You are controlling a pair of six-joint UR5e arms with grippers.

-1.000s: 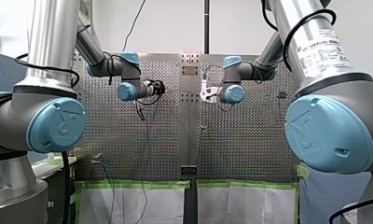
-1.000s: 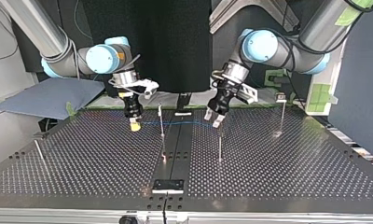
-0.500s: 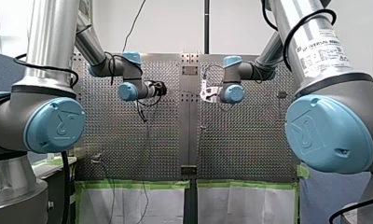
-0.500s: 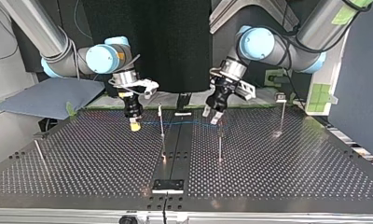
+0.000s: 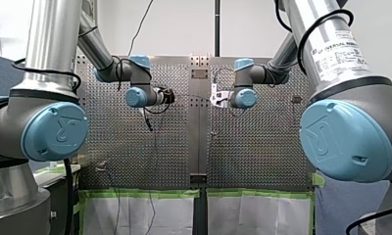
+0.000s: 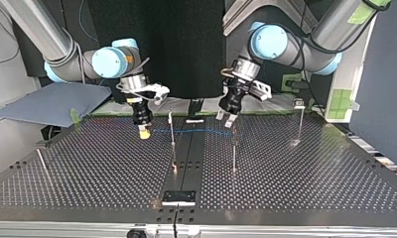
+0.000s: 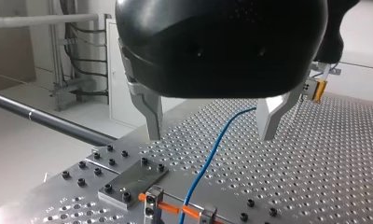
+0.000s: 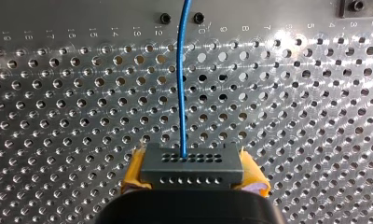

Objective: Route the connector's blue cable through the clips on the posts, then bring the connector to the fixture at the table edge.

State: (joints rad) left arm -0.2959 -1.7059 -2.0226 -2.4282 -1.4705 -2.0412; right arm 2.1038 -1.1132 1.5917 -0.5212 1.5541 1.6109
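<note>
In the right wrist view my right gripper (image 8: 192,174) is shut on the dark grey connector (image 8: 191,163), which sits between its yellow pads (image 8: 134,171). The blue cable (image 8: 181,79) leaves the connector and runs straight ahead over the perforated table. In the top view my right gripper (image 6: 144,132) hangs low at the left of a thin post (image 6: 171,128), and the blue cable (image 6: 196,131) stretches past that post toward my left gripper (image 6: 225,120). In the left wrist view my left gripper (image 7: 210,136) stands open, its metal fingers (image 7: 150,112) either side of the blue cable (image 7: 208,163) without touching it.
A second post (image 6: 233,151) stands just under my left gripper, and two more posts (image 6: 300,124) (image 6: 40,159) stand toward the table's sides. The fixture (image 6: 179,197) sits at the near edge in the top view. A clip with orange parts (image 7: 168,208) holds the cable below my left gripper.
My left gripper has come down a little and shifted toward the top view's left and back, still open. My right gripper and the connector have not moved.
</note>
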